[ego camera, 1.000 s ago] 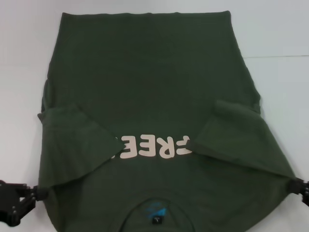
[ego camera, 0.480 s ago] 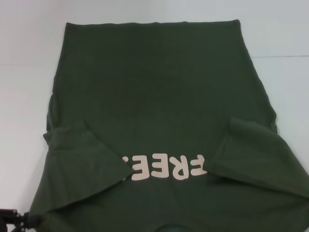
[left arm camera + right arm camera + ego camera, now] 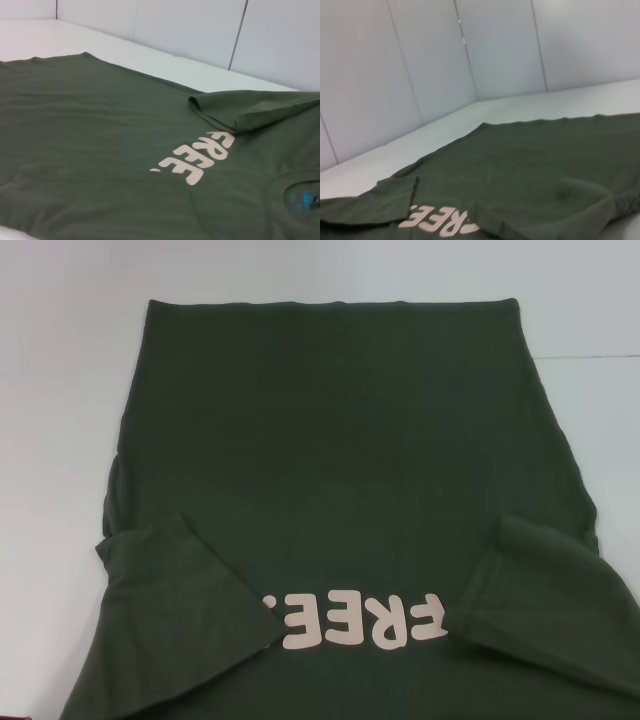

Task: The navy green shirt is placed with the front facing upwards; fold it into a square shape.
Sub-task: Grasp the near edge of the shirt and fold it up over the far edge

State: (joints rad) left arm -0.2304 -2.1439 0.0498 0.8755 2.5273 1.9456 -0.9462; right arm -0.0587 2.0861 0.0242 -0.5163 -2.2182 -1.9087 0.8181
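The navy green shirt point(image 3: 320, 460) lies front up on the white table, hem at the far side and collar end toward me, running off the near edge of the head view. Its pink lettering point(image 3: 355, 620) reads upside down from here. Both sleeves are folded inward over the chest, the left sleeve point(image 3: 170, 610) and the right sleeve point(image 3: 550, 610). The left wrist view looks low across the shirt point(image 3: 100, 150) and shows the lettering point(image 3: 197, 157) and the blue neck label point(image 3: 302, 202). The right wrist view shows the shirt point(image 3: 535, 170) with one folded sleeve point(image 3: 370, 205). Neither gripper appears in any view.
Bare white table point(image 3: 60, 390) surrounds the shirt on the left, far and right sides, with a thin seam line point(image 3: 590, 357) at the right. Pale wall panels point(image 3: 420, 65) stand behind the table's far edge.
The shirt has slid toward me across the table. Both grippers, seen earlier at its near shoulder corners, have dropped out of the head view, as has the collar.
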